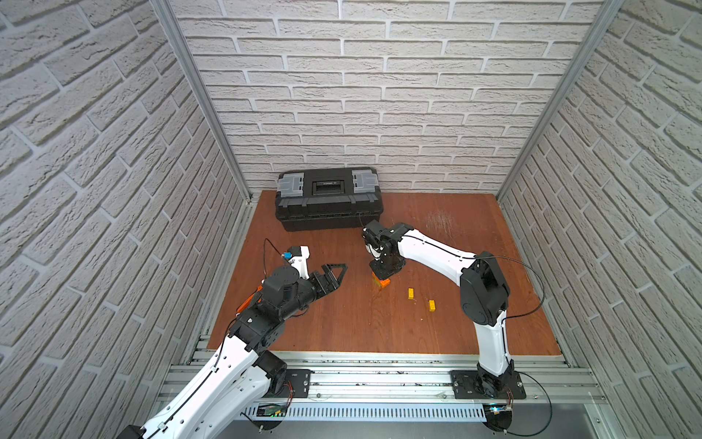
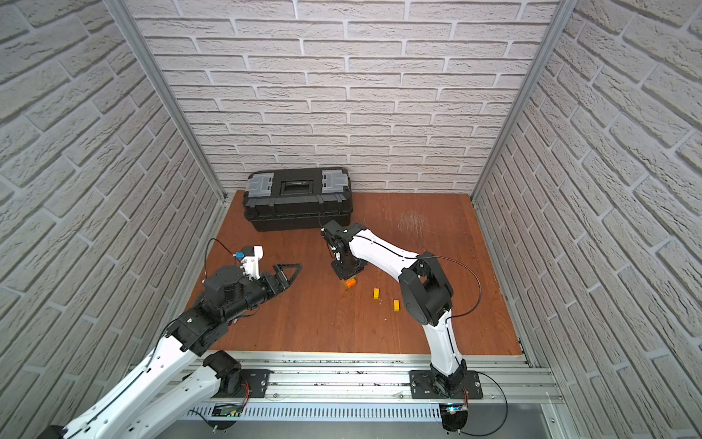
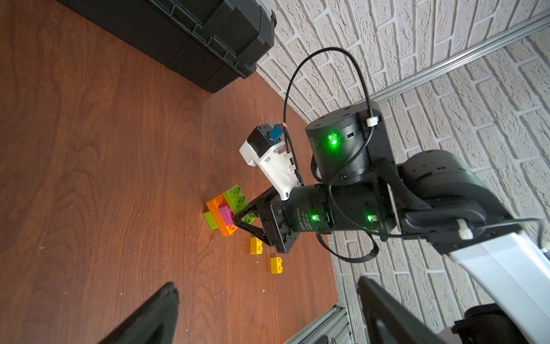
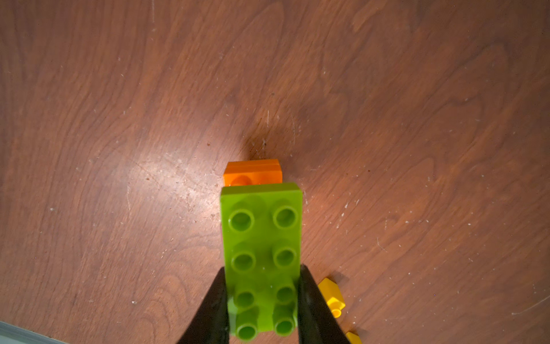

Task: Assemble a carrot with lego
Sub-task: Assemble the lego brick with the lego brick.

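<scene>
Carrot (image 3: pixel 224 213) stands half built on the wooden table (image 1: pixel 380 327), in front of the black toolbox (image 1: pixel 328 199), and the right gripper (image 4: pixel 262 297) is pinching one end of the long lime-green brick (image 4: pixel 262 238) that tops it. I'd worry about that off-centre hold: pushing down from one end could lever the stack over or skid it across the smooth wood, since nothing braces it. The left gripper (image 1: pixel 342 271) hangs well apart with its fingers spread wide. Pulling away carelessly might also lift the brick off again. Two yellow bricks (image 3: pixel 256 245) lie loose just beside the stack, and a swing of the wrist could scatter them. The right wrist view shows the pinch and the studs plainly, with only an orange brick (image 4: pixel 253 172) peeking out beyond. The left wrist view alone reveals the layers: green at the bottom, orange, pink, green. In both top views the gripper body hides most of the stack. Whether the top brick is fully seated I cannot tell.
</scene>
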Robot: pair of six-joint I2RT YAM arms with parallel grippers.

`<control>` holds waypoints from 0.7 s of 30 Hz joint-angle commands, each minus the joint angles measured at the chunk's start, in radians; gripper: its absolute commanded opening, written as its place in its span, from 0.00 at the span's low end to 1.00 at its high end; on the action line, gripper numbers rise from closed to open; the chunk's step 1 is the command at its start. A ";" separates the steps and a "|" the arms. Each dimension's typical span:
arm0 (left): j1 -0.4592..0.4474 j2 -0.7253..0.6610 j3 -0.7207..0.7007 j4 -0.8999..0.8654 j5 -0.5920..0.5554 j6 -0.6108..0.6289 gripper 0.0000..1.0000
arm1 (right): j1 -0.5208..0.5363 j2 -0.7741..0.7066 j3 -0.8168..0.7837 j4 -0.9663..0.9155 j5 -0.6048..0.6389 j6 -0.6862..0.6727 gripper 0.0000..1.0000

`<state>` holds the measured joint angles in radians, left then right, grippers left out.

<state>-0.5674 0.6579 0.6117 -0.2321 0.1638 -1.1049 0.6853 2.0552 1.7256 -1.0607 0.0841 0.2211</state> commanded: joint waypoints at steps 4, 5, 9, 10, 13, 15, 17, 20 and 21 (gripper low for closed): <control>0.004 -0.007 -0.018 0.031 -0.008 -0.010 0.96 | 0.016 0.003 0.021 -0.028 0.018 0.020 0.02; 0.005 -0.007 -0.018 0.028 -0.008 -0.010 0.96 | 0.019 0.003 0.022 -0.030 0.020 0.021 0.02; 0.004 -0.008 -0.015 0.023 -0.011 -0.009 0.96 | 0.025 0.000 0.020 -0.033 0.027 0.022 0.02; 0.003 -0.008 -0.013 0.020 -0.014 -0.008 0.96 | 0.025 -0.001 0.020 -0.034 0.029 0.021 0.02; 0.004 -0.007 -0.009 0.004 -0.021 -0.007 0.96 | 0.025 -0.012 0.017 -0.039 0.034 0.014 0.02; 0.004 -0.004 -0.006 -0.003 -0.026 -0.007 0.95 | 0.025 -0.018 0.015 -0.039 0.037 0.005 0.02; 0.004 0.004 -0.002 -0.010 -0.030 -0.009 0.95 | 0.026 -0.017 0.015 -0.046 0.042 -0.001 0.02; 0.005 0.021 0.007 -0.023 -0.034 -0.012 0.95 | 0.025 -0.024 0.006 -0.046 0.045 0.000 0.02; 0.004 0.028 0.010 -0.026 -0.035 -0.013 0.94 | 0.025 -0.029 0.000 -0.043 0.045 0.001 0.02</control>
<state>-0.5674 0.6724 0.6064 -0.2501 0.1444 -1.1198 0.7036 2.0552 1.7260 -1.0870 0.1120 0.2279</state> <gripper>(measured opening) 0.945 0.324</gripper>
